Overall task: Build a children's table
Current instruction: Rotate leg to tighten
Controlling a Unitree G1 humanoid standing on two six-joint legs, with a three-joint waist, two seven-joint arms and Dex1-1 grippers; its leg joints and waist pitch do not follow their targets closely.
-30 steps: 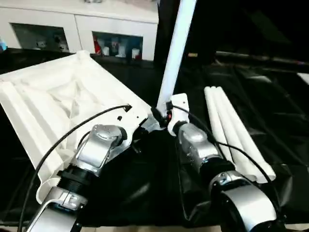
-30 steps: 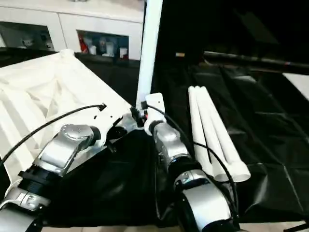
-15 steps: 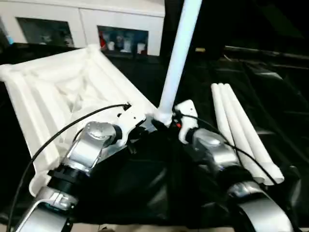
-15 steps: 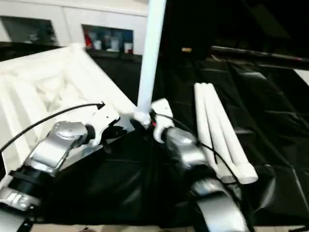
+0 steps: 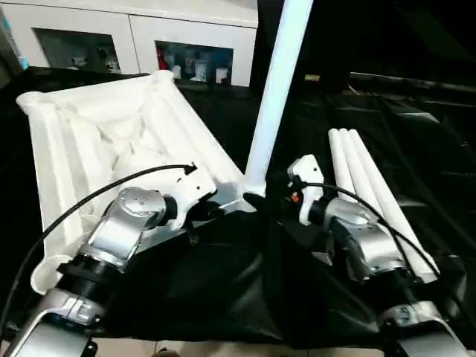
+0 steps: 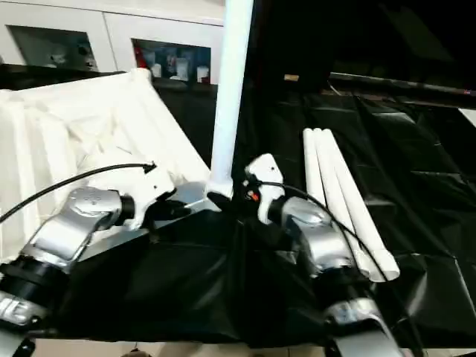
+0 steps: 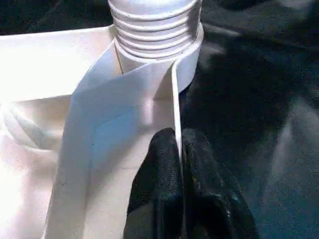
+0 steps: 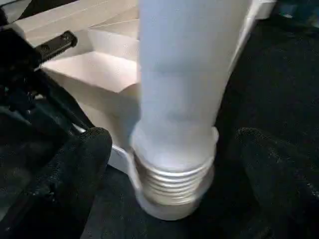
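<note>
While the left gripper (image 7: 180, 149) pinches the white rimmed plastic tabletop (image 5: 97, 141) to steady it, a tapered white tube leg (image 5: 275, 89) stands in its corner socket. The right gripper (image 8: 172, 164) flanks it, jaws wide, holding nothing.

A crinkled black cover (image 5: 223, 290) is lying over the table, catching glare, while a white cabinet (image 5: 141, 37) behind is showing small colourful items (image 5: 190, 68) through its glass doors.

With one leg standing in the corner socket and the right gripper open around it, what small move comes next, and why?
Probably close the right gripper on the upright leg and turn it further: thread rings still show above the corner socket, while the left gripper pinches the tabletop's rim.
</note>
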